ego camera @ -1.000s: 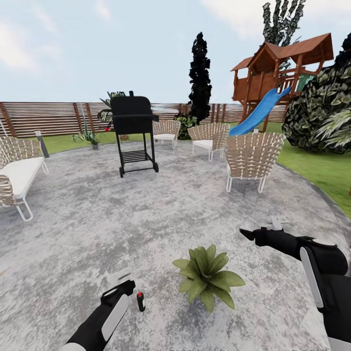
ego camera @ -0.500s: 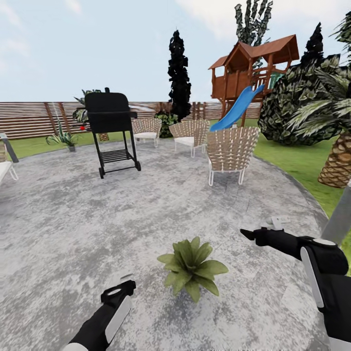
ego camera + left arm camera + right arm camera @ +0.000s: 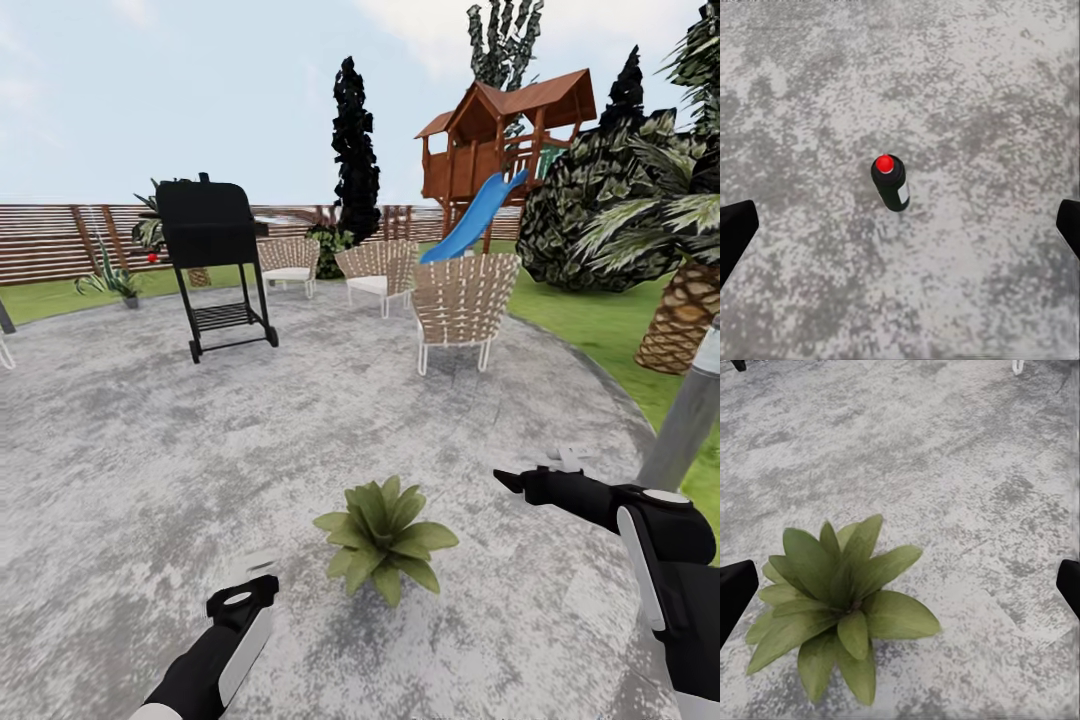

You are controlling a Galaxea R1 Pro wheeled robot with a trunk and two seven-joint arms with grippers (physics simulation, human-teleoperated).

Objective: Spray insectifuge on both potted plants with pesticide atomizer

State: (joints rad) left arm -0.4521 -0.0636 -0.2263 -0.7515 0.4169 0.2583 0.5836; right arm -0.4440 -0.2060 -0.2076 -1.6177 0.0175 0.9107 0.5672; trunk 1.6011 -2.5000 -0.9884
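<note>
Left hand (image 3: 900,225) poised above the pesticide atomizer (image 3: 891,182), fingers wide apart for the grab.
The bottle stands upright on the patio (image 3: 982,90) directly beneath; right hand (image 3: 900,585), also spread, faces a potted plant (image 3: 840,600).

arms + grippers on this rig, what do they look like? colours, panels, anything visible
Both arms are black with glossy white inlay panels along the forearm links. The left gripper is black with a white oval ring on the wrist housing. The right gripper tapers to a dark pointed tip, with a small whitish bracket just behind it. In the wrist views the fingertips are plain black. No cables visible.
</note>
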